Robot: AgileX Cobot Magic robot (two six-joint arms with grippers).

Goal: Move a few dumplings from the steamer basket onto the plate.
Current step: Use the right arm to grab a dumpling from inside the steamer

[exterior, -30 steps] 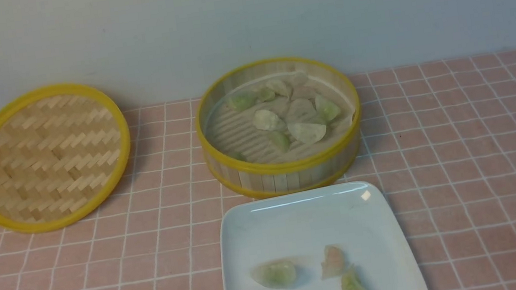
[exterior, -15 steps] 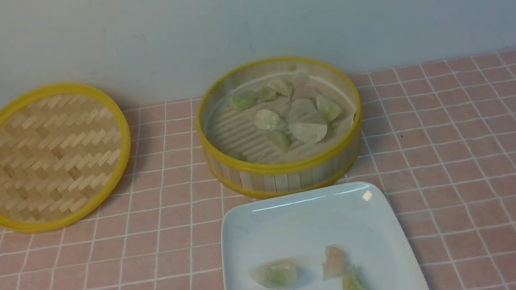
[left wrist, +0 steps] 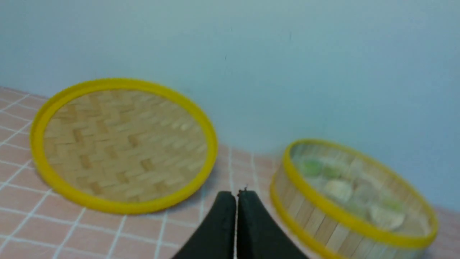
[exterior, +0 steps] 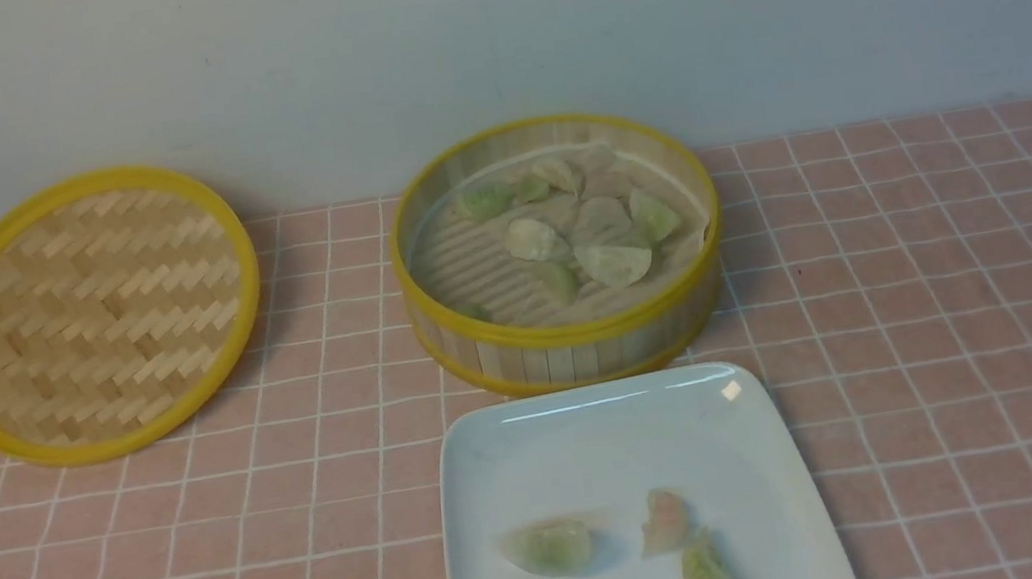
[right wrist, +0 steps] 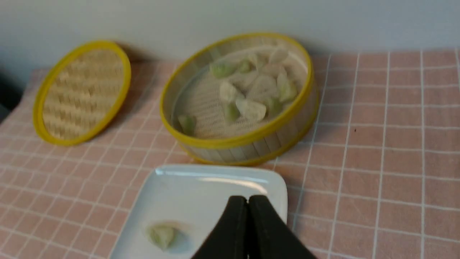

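Currently, three dumplings (exterior: 550,545) lie on the white plate (exterior: 596,430), toward its near edge. The others, perhaps nine, sit in the steamer basket (exterior: 570,330) just behind it. The woven lid (exterior: 95,313) sits well apart on the left side. Left gripper (left wrist: 237,196) and right gripper (right wrist: 248,201): jaws pressed together, holding nothing.

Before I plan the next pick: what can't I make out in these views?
- Front view: the near wall of the steamer basket hides the floor behind it; its dumplings overlap, so the count is unclear.
- Right wrist view: the right gripper covers part of the plate; only one dumpling shows on it.
- Left wrist view: basket contents blurred; plate out of frame.
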